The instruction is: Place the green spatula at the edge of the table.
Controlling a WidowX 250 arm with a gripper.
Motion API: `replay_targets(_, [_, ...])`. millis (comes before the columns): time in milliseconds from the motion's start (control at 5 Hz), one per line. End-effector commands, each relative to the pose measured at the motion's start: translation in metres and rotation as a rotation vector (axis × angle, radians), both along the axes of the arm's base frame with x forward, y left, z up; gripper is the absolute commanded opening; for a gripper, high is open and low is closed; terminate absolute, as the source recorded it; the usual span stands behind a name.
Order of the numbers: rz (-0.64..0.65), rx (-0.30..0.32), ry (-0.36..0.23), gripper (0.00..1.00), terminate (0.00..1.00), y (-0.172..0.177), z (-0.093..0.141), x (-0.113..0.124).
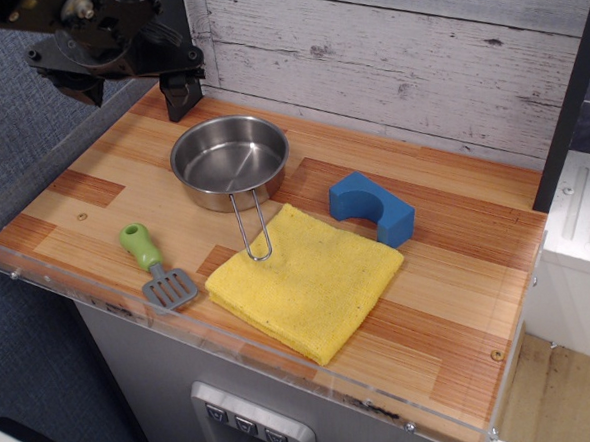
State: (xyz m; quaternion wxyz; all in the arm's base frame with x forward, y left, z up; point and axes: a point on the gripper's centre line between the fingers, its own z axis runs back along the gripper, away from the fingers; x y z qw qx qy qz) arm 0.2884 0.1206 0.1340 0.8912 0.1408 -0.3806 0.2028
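One gripper [131, 83] — jaws apart, holding nothing.

Single view: high front-right, angled down across table [461, 321], moderately near.

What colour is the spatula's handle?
Light green, with a grey slotted blade; the spatula shows clearly in the only view.

Spatula [155, 265] near table [450, 302] front edge, left of cloth [309, 280]; pan [229, 161] behind both; block [371, 208] right of pan; my gripper [131, 86] above back-left corner.
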Motion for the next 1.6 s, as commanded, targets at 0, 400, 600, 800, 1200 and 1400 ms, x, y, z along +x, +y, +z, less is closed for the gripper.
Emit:
replay_targets(0, [0.0,0.0,0.0,1.0,0.0,0.0,0.0,0.0])
replay_targets(400, [0.245,-0.077,-0.018,1.0,0.0,0.015,0.023,-0.015])
replay_targets(600, [0.312,-0.067,0.017,1.0,0.0,0.023,0.02,-0.02])
replay_targets(800, [0.336,-0.089,0.08,1.0,0.0,0.027,0.002,-0.029])
replay_targets(1200, [0.324,-0.116,0.251,1.0,0.0,0.032,-0.04,-0.038])
replay_targets(1400, [0.302,-0.139,0.29,1.0,0.0,0.024,-0.056,-0.042])
